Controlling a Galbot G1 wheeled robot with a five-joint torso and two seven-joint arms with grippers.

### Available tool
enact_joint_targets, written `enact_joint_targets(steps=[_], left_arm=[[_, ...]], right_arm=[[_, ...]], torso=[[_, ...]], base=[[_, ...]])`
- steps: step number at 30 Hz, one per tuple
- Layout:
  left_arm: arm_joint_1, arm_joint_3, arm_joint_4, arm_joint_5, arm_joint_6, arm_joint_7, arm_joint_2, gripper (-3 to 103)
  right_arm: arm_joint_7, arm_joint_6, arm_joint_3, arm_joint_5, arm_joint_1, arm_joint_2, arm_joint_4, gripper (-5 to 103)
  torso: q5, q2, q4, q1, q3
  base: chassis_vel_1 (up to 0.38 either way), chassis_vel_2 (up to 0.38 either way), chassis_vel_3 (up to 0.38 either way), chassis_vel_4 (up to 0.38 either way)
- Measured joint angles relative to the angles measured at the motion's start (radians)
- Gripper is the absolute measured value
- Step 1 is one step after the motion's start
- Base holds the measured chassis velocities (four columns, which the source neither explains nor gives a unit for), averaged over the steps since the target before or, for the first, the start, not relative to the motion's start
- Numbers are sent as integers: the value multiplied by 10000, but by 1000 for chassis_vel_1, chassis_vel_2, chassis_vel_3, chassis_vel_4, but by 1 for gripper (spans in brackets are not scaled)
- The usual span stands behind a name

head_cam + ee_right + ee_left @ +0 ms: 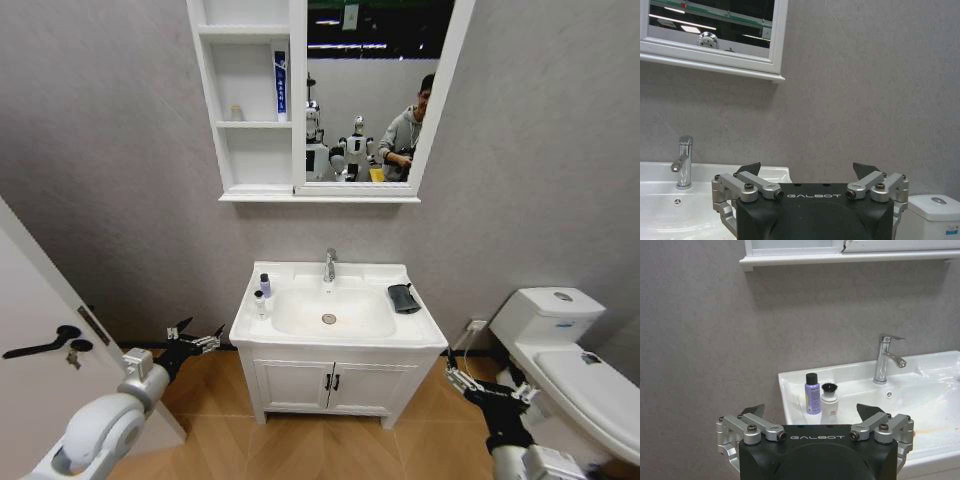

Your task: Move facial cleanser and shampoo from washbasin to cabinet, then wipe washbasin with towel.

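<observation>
Washbasin (420, 330): 2 bottles (263, 295) seated at left rim, towel (403, 298) at right rim. Left gripper (198, 335) and right gripper (458, 372) held low beside vanity, jaws spread, nothing gripped.

Glossy white ceramic on the washbasin (415, 325); polished chrome faucet (886, 359). Soft matt dark cloth in the towel (403, 298). Matt grey textured wall (865, 90). Wood-grain floor (225, 425), satin sheen. Brushed metal claw fingers (760, 427).
</observation>
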Motion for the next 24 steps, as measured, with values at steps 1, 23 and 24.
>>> enact_joint_targets(steps=[1,23,24], left_arm=[[27,3,-69,1,19,-1,10,100],[764,485,-386,848,-143,-96,-1156,100],[764,485,-386,848,-143,-96,-1156,100]], right_arm=[[-95,53,10,9,10,20,-9,100],[-630,229,-143,-398,-60,139,-112,100],[-630,229,-143,-398,-60,139,-112,100]], torso=[[2,0,0,0,0],[2,-4,2,9,1],[2,-4,2,9,1]], base=[[0,0,0,0],[-76,78,83,-80],[-133,88,126,-93]])
